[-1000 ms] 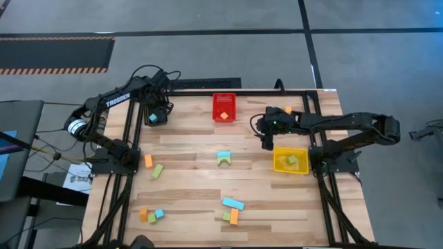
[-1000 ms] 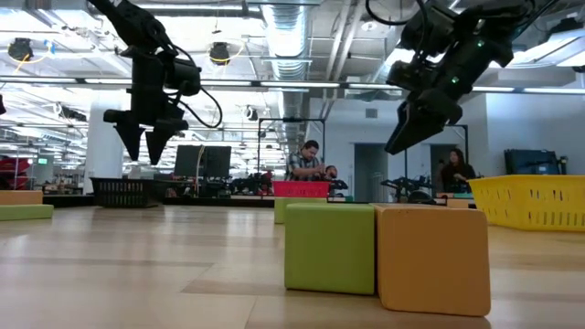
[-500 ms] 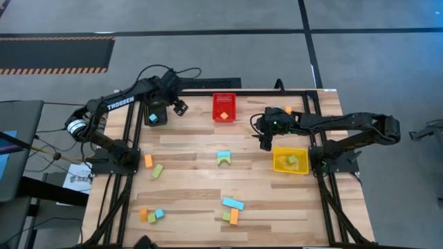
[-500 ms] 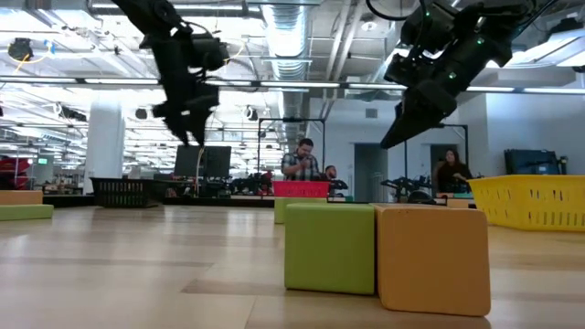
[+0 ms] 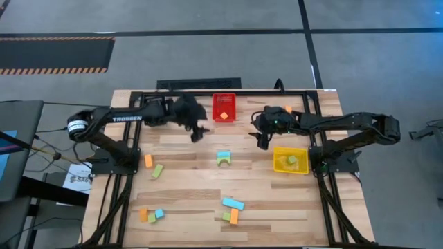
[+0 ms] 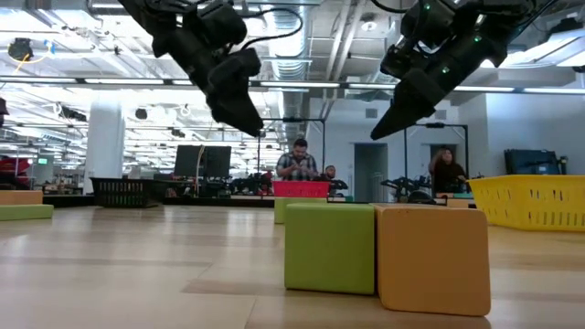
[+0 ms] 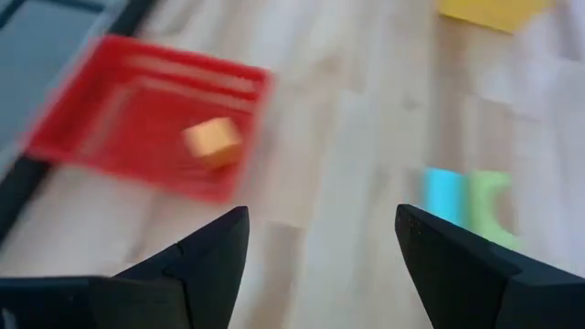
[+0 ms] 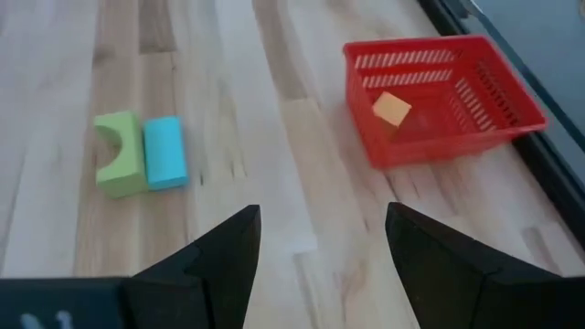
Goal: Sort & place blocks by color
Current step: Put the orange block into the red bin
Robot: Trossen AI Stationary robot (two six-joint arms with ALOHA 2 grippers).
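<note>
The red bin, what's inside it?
One orange block lies in the red bin, alone on its floor. Nothing else shows inside. The corner behind the near wall is partly hidden in the wrist views, but the high view shows only that block.

We're in a big open robotics lab: exposed ceiling ducts (image 6: 291, 37), people (image 6: 297, 164) working at distant workstations, wooden bench (image 5: 194, 180).
</note>
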